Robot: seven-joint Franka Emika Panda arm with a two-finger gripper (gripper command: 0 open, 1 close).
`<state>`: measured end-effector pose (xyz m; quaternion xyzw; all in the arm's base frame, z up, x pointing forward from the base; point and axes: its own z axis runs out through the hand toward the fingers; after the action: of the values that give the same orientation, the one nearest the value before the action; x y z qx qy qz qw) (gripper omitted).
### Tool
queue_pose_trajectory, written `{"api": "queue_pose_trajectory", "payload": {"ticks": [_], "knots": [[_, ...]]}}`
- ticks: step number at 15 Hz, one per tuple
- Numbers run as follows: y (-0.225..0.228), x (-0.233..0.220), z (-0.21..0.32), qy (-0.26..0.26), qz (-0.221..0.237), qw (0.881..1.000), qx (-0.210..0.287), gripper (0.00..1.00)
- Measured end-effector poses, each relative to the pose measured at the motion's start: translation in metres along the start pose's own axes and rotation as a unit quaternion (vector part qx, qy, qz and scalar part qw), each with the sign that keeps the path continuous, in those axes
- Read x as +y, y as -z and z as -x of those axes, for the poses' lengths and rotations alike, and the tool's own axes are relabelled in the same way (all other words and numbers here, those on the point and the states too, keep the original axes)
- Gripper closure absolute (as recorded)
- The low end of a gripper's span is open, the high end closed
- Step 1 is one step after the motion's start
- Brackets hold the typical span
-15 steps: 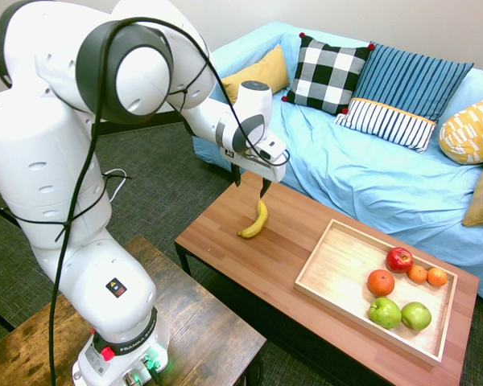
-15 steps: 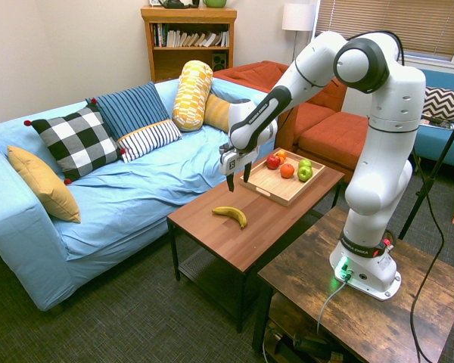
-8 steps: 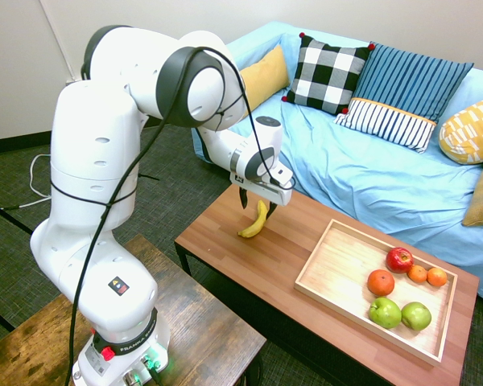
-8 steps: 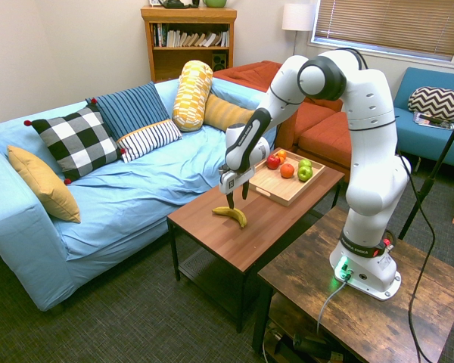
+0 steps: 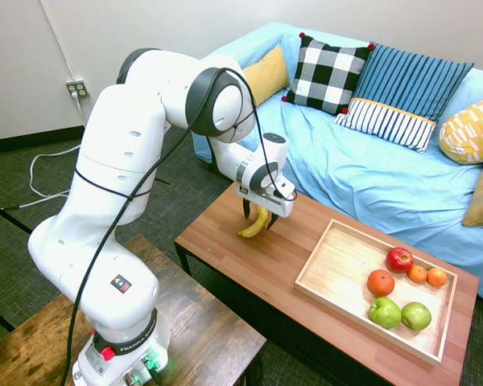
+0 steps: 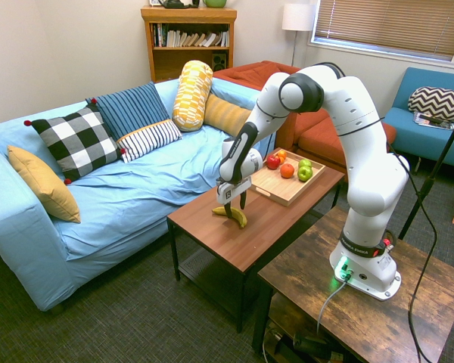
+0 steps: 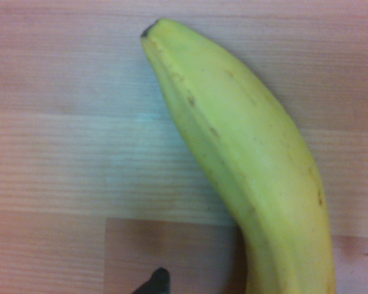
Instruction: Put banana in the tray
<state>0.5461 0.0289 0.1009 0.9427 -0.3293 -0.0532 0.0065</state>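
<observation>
The gripper (image 5: 258, 215) is positioned over the banana (image 5: 254, 223), fingers spread fully apart, one to either side of the fruit; no grip is applied. The banana lies on the reddish-brown table (image 5: 233, 256), directly below the gripper. From where I stand, the pale wooden tray (image 5: 338, 277) is to the right of the gripper, well apart from it, on the same table. Its contents: one red apple (image 5: 399, 260), three oranges (image 5: 380, 282) and two green apples (image 5: 385, 312).
</observation>
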Motion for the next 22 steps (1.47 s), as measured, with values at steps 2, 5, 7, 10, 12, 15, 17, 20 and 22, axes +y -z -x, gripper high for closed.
{"api": "queue_pose_trajectory", "payload": {"ticks": [2, 5, 7, 10, 12, 15, 17, 20, 22], "knots": [[-0.003, -0.003, -0.001, -0.002, -0.002, 1.000, -0.001, 1.00], [-0.011, -0.003, -0.002, -0.005, -0.004, 1.000, -0.004, 1.00], [-0.015, -0.002, -0.004, -0.008, -0.008, 1.000, -0.002, 1.00], [-0.015, 0.000, -0.005, -0.010, -0.009, 1.000, -0.001, 1.00], [-0.015, 0.001, -0.006, -0.012, -0.011, 1.000, -0.002, 1.00], [-0.015, 0.002, -0.007, -0.014, -0.011, 1.000, -0.003, 1.00], [-0.015, 0.003, -0.008, -0.019, -0.012, 1.000, -0.005, 1.00], [-0.006, 0.001, -0.012, -0.021, -0.010, 1.000, -0.008, 1.00], [0.012, -0.003, -0.018, -0.022, -0.010, 1.000, -0.006, 1.00]]}}
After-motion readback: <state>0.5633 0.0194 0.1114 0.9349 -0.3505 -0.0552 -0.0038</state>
